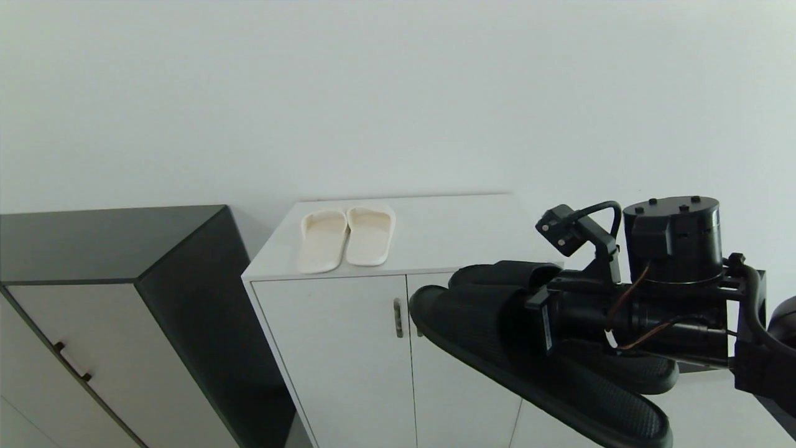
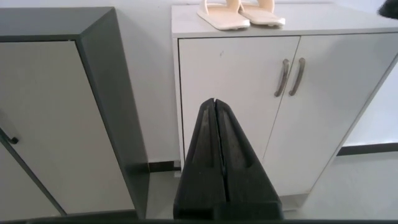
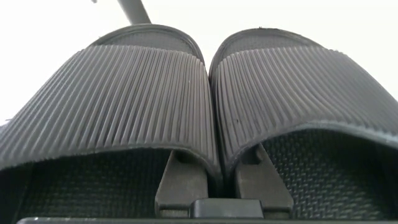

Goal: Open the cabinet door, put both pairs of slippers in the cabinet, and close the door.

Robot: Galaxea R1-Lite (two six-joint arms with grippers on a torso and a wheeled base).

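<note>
Head view: black slippers (image 1: 479, 323) hang side by side from the right gripper (image 1: 525, 306), toes toward the shut cabinet (image 1: 336, 354) and its handles (image 1: 398, 318), with cream slippers (image 1: 346, 238) on top. Left wrist view: the left gripper (image 2: 216, 111), pressed together and empty, faces the doors near the handles. Right wrist view: fingers (image 3: 180, 185) pinch both straps (image 3: 124, 99) together.
</note>
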